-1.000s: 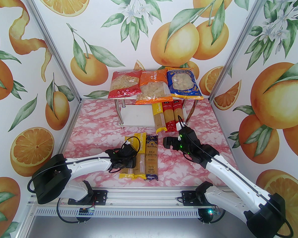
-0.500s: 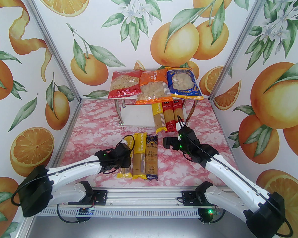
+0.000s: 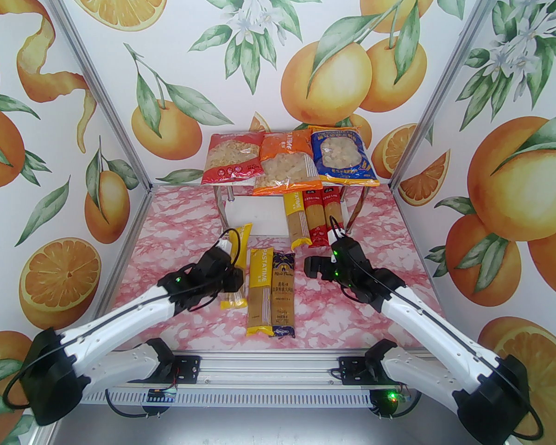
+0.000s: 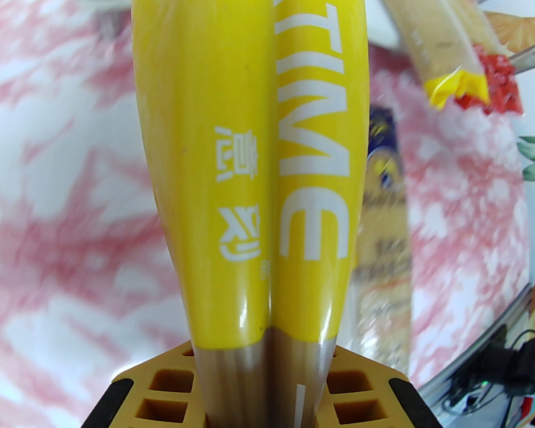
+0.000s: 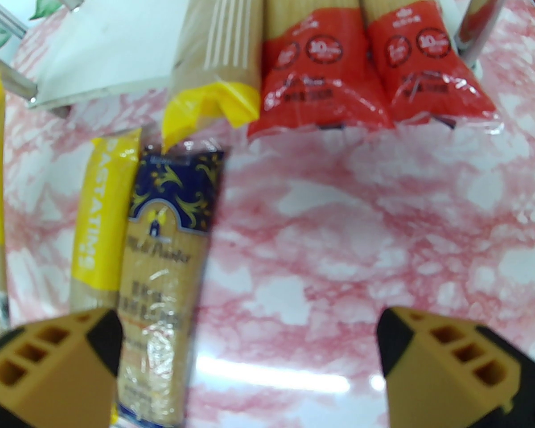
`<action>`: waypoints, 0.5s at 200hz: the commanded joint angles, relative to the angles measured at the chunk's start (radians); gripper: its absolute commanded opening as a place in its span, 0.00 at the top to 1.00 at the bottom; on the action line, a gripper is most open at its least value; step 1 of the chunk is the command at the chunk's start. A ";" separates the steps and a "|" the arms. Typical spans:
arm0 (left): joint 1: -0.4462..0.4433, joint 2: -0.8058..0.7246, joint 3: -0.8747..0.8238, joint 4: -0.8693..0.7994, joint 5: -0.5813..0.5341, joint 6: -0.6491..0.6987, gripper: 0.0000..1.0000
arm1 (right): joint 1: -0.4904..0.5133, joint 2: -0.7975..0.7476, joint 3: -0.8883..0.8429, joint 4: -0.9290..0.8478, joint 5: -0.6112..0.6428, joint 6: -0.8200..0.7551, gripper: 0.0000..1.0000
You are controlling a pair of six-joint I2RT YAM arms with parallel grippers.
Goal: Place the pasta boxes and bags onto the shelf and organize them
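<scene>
A yellow spaghetti pack (image 3: 243,244) is clamped in the left hand (image 3: 234,282), gripped tight around its middle. It looks lifted off the table (image 3: 176,248). The shelf (image 3: 255,213) stands at 12 o'clock from it. The bottom board is bare on its left side, and three long packs (image 3: 315,223) lie on its right side. Three wide bags (image 3: 285,165) fill the top board. At 3 o'clock of the held pack, another yellow pack (image 3: 259,290) and a dark blue pack (image 3: 282,295) wait on the table. The right hand (image 3: 312,267) hangs with its fingers wide apart, holding nothing. I think this is the carry step. Next, the pack needs to go forward and slide flat onto the bare spot.
</scene>
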 commanded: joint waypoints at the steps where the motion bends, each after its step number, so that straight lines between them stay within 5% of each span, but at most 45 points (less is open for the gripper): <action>1: 0.015 0.100 0.163 0.233 0.032 0.083 1.00 | -0.004 -0.018 -0.014 -0.018 0.008 -0.004 0.00; 100: 0.112 0.660 0.735 0.200 0.077 0.219 1.00 | -0.030 -0.038 0.026 -0.061 -0.004 -0.066 0.00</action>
